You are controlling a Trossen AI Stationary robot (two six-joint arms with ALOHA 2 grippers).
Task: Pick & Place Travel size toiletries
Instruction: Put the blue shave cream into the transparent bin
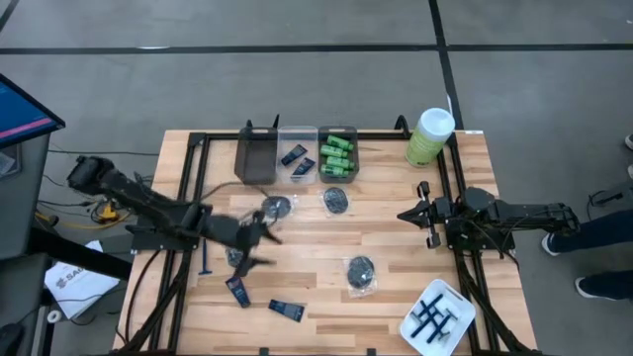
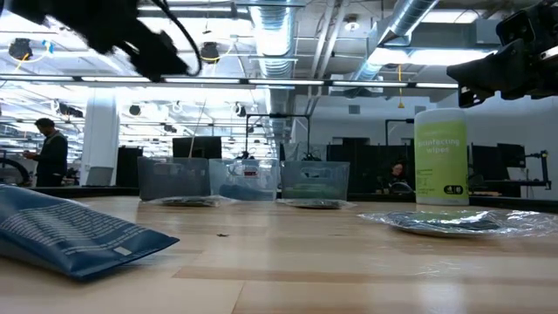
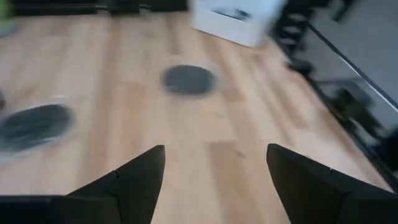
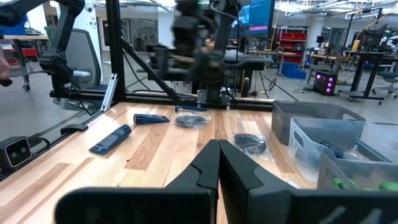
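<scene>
Near table edge, high view: two navy tubes (image 1: 237,290) (image 1: 286,310) lie flat at the front left, close together but apart. A white tray (image 1: 436,316) sits at the front right corner with dark razors on it. A round grey packet (image 1: 360,270) lies on bare wood between tubes and tray. One thin blue razor (image 1: 205,259) lies by the left frame rail.

Mid-table: left gripper (image 1: 265,236) is out over the wood, blurred, above the left-centre area, fingers (image 3: 142,177) spread wide with nothing between them; left wrist view shows bare wood and two packets ahead. Two more packets (image 1: 277,208) (image 1: 337,201) lie just in front of the bins. Right gripper (image 1: 413,214) hangs at the right side of the table, clear of all items; right wrist view shows its fingers (image 4: 205,165) pressed together, empty.

Far edge: three bins in a row. Dark bin (image 1: 255,156) on the left, contents not discernible. Clear middle bin (image 1: 298,138) holds two navy tubes. Right bin (image 1: 338,132) holds green bottles (image 1: 337,150). A green canister (image 1: 428,136) with a white lid stands at the far right corner.
</scene>
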